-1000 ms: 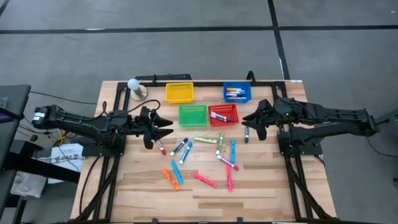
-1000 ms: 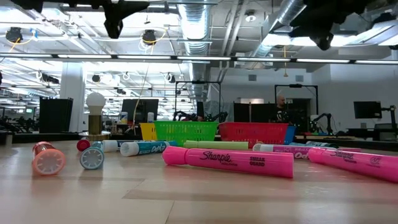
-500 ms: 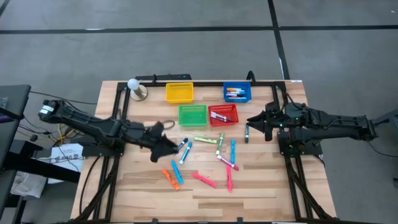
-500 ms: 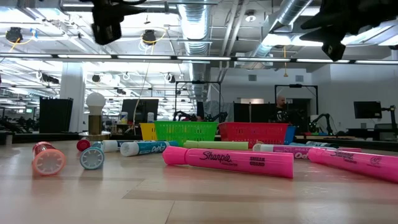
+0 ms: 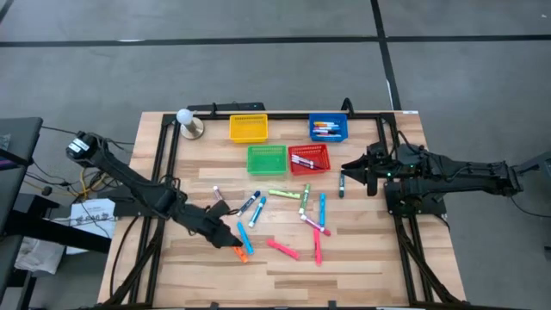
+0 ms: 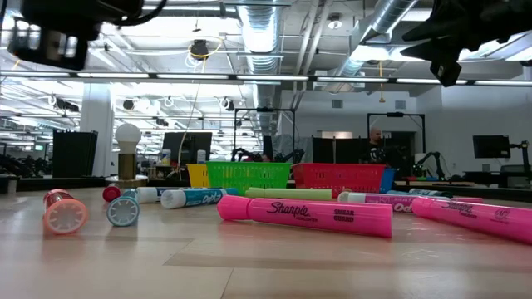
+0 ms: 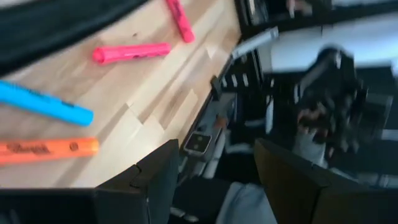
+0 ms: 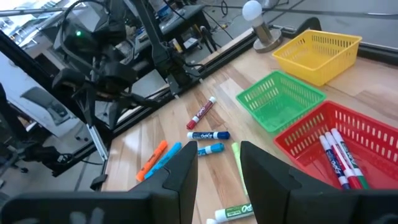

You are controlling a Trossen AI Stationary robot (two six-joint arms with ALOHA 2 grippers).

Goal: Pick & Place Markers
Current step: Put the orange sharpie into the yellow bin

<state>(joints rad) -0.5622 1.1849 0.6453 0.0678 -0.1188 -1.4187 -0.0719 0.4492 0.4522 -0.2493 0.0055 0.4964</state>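
Two arms over the wooden table [image 5: 362, 258]. Near edge: bare boards in front of the loose markers [image 5: 284, 215]. Left gripper [image 5: 232, 240], jaws apart and empty, has swung down from beside the red marker [image 5: 219, 197] to the orange marker [image 5: 232, 249]. Right gripper [image 5: 349, 165], jaws part-open, nothing visibly held, above a green marker [image 5: 341, 183]. Far edge: green basket [image 5: 266, 159], red basket [image 5: 309, 158], yellow basket [image 5: 248, 127], blue basket [image 5: 328, 127].

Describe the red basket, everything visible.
The red basket is a small rectangular mesh basket that looks like plastic, upright on the wooden table, directly right of the green basket, sides close or touching. It holds several markers with white barrels and red or dark caps, lying lengthwise. No gripper touches it.
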